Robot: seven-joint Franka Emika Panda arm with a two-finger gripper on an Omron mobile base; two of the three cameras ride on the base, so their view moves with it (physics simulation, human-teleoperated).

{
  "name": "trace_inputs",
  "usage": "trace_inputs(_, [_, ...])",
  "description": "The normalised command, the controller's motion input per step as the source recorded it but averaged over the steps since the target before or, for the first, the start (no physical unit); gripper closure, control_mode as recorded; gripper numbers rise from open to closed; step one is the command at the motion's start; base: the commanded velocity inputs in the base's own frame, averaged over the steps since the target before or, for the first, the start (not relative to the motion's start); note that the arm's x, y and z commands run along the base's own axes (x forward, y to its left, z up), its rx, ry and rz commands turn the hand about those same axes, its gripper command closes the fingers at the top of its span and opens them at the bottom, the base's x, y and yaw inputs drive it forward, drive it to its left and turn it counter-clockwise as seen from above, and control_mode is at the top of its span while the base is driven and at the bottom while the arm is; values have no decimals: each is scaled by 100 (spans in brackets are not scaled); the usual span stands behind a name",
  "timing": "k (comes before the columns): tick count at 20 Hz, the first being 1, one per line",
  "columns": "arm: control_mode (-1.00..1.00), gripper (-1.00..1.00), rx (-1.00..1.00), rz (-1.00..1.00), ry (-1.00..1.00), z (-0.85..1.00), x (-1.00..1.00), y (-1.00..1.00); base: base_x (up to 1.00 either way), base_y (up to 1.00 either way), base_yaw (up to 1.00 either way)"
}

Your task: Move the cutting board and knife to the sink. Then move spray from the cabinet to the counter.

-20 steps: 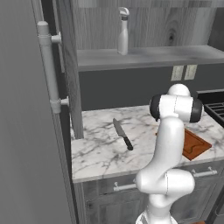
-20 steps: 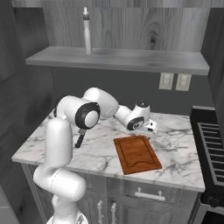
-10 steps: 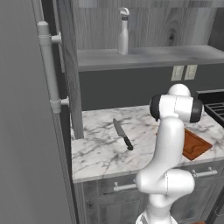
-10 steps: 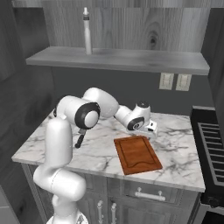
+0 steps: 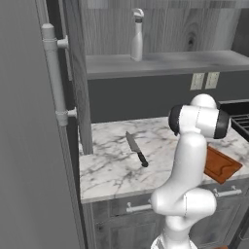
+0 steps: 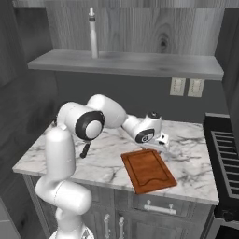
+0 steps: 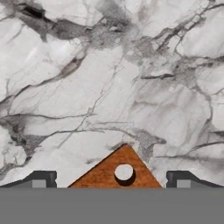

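Nearest me, on the front right part of the marble counter point(image 6: 196, 170), the cutting board point(image 6: 148, 170) lies flat, one corner overhanging the front edge. My gripper point(image 7: 112, 179) hangs low over the board's far corner, fingers spread wide with nothing between them; the hand view shows that corner with its hanging hole sitting between the two fingertips point(image 7: 41, 178). Against the shots from a second ago, the arm has moved and the board has shifted and turned slightly toward the front edge; only the knife sits where it was, so I judge the approach is still in progress, just short of a grasp. Left of the board and well apart from it, the knife point(image 5: 136, 149) rests on the counter, black handle toward the front edge. Farther back and higher, the spray bottle point(image 6: 93, 33) stands upright on the cabinet's open shelf point(image 6: 126, 63). All three moves remain to do.
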Motion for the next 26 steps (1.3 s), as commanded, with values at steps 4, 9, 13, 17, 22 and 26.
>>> trace_inputs(4, [-100,-100,0,0,0,-17,-50,0,0,0,0])
trace_inputs(9, [-100,-100,0,0,0,-15,-42,0,0,0,0])
trace_inputs(13, [-100,-100,0,0,0,-13,-36,0,0,0,0])
trace_inputs(17, [-100,-100,0,0,0,-4,-6,0,0,0,0])
trace_inputs(22, [-100,-100,0,0,0,0,56,0,0,0,0])
trace_inputs(26, [-100,-100,0,0,0,0,71,0,0,0,0])
